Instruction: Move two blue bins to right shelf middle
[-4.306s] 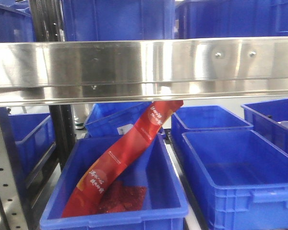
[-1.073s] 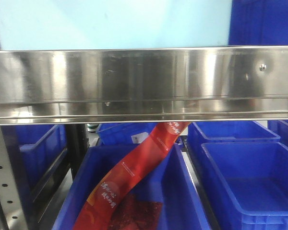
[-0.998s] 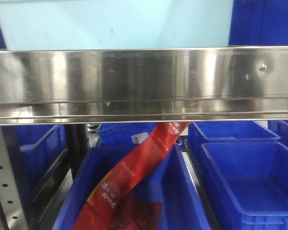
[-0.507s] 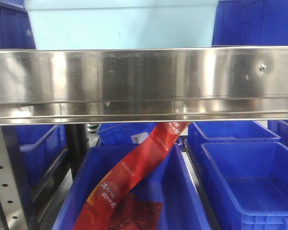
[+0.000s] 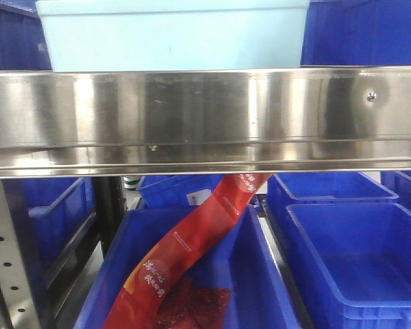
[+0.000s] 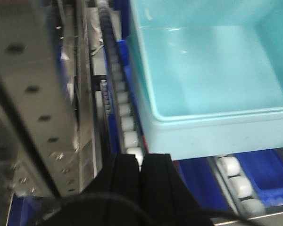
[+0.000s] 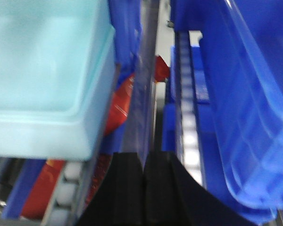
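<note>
A pale turquoise bin [image 5: 171, 34] stands on the upper shelf behind the steel shelf rail [image 5: 205, 120]. Blue bins [image 5: 359, 34] stand beside it at 3 o'clock on the same shelf, and more blue ones lie below the rail. A red packet [image 5: 185, 253] leans in the lower bin at 6 o'clock. The left pincer [image 6: 140, 162] is closed with its fingers pressed together, empty, just before the turquoise bin's rim. The right pincer [image 7: 144, 162] is closed too, holding nothing, between the turquoise bin and a blue one.
</note>
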### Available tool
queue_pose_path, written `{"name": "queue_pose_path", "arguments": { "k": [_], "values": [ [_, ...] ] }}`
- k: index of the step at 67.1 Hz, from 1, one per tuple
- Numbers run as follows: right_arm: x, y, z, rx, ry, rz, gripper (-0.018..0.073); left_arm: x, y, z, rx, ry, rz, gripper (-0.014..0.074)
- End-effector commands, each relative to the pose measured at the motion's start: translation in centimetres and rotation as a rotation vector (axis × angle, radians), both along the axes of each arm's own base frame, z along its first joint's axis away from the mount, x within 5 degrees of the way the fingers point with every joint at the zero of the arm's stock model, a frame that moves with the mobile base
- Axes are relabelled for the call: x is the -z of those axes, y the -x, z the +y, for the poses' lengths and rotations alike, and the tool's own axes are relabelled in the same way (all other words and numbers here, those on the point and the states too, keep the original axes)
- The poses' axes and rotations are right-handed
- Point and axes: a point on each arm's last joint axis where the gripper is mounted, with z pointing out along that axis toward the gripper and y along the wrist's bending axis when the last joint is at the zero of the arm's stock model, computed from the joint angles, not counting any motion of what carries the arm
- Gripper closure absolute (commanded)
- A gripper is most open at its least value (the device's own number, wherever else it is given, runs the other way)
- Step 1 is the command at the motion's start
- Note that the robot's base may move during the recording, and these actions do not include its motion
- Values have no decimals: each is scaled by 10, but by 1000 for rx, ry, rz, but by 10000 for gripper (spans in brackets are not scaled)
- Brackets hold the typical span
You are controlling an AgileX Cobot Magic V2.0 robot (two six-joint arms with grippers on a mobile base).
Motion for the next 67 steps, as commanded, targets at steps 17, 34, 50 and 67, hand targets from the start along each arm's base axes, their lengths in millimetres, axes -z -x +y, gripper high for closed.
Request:
{"name": "queue_pose_path", "arguments": {
  "k": [17,34,50,67],
  "values": [
    [70,61,-20,-28,-29,-161,721,55,64,18,-29,54,-165,707],
    [105,119,-38,-49,-44,-363,721,100,118,32,-39,110,-423,707],
    [105,157,-52,-47,-40,-582,721,130,149,40,-43,137,-604,707],
    [102,160,-53,-50,-51,-621,721,135,155,42,-43,143,-630,707]
  ]
}}
